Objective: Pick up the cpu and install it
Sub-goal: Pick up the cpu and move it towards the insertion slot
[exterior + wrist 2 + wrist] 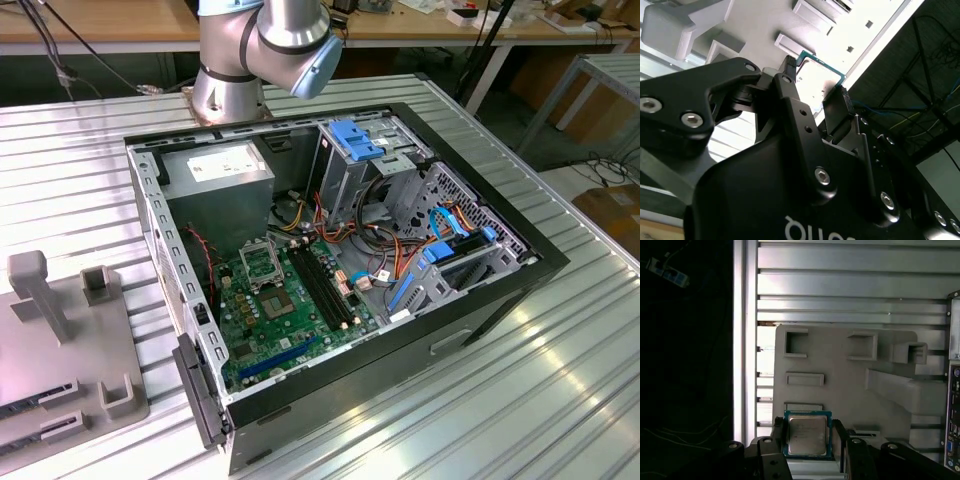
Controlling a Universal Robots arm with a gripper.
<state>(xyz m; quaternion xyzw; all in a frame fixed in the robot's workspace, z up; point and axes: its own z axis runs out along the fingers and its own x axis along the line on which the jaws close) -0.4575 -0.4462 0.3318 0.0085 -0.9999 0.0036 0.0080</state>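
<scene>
The cpu is a small square chip with a silver top plate and a thin green rim. It sits between the two black fingers of my gripper, which is shut on it, one finger against each side edge. In the second wrist view the cpu is held the same way by the gripper, well above the grey fixture plate. In the exterior view the open computer case lies on the table. Its green motherboard carries the square metal socket frame.
The grey fixture plate with raised blocks and slots lies at the exterior view's left on the ribbed metal table. Inside the case are a power supply, blue drive brackets and bundled cables. The arm's base stands behind the case.
</scene>
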